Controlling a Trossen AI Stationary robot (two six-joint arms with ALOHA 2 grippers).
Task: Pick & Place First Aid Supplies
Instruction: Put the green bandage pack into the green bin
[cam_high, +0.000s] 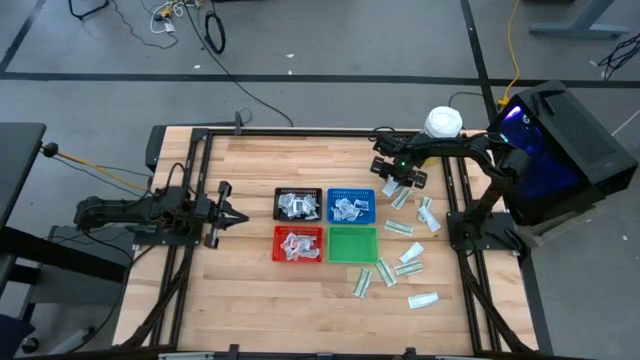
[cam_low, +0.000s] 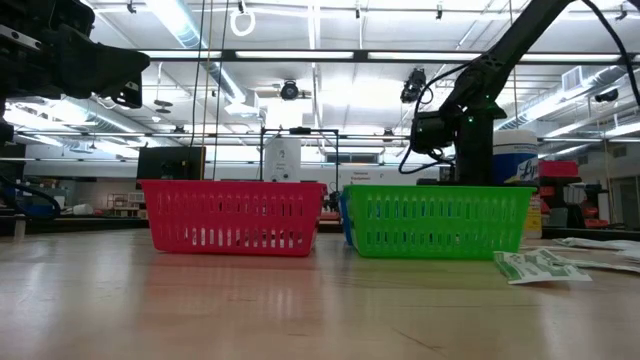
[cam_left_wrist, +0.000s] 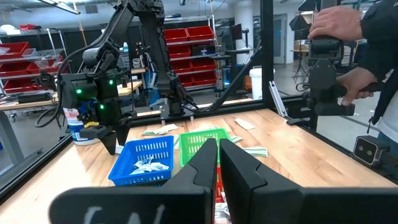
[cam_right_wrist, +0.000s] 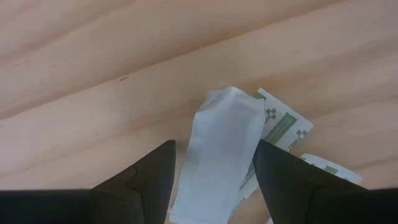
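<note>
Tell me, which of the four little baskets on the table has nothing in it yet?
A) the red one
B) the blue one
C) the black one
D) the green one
D: seen from above, the green basket shows only its bare mesh floor, while the black basket, blue basket and red basket each hold small white packets.
</note>
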